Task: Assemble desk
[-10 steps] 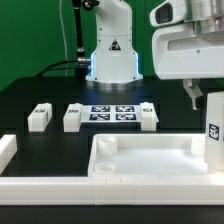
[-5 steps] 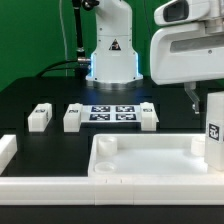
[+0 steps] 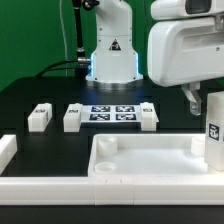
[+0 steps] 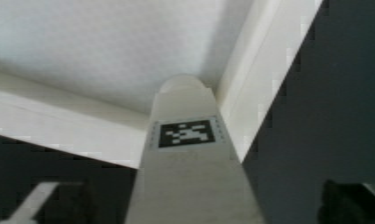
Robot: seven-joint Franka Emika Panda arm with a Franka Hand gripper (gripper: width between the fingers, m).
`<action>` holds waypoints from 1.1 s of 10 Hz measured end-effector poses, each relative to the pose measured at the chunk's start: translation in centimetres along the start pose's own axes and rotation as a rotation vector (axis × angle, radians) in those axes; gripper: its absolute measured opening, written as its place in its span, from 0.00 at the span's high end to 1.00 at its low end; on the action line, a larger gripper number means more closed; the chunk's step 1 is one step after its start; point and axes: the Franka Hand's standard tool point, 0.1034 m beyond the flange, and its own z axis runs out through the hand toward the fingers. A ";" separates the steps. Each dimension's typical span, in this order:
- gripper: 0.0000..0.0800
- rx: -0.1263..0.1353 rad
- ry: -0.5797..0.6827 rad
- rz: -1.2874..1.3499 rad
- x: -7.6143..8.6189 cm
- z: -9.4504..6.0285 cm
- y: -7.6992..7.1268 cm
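Exterior view: black table (image 3: 25, 97), green backdrop (image 3: 30, 40) behind; desk top (image 3: 145, 141) lying flat.

Looked like a robotics lab, a staged test cell. Judged from plain green backdrop (image 3: 30, 40) filling upper left of the exterior view, matte black table (image 3: 30, 100) across the middle, white robot arm base (image 3: 112, 60) with a warning triangle (image 3: 113, 45) at top centre, dark cables (image 3: 76, 35) hanging just beside it. Also noted marker board (image 3: 112, 112) flat at centre and low white rails (image 3: 40, 186) edging lower left.
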 end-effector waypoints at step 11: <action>0.64 0.031 -0.045 1.217 0.4 0.2 -0.4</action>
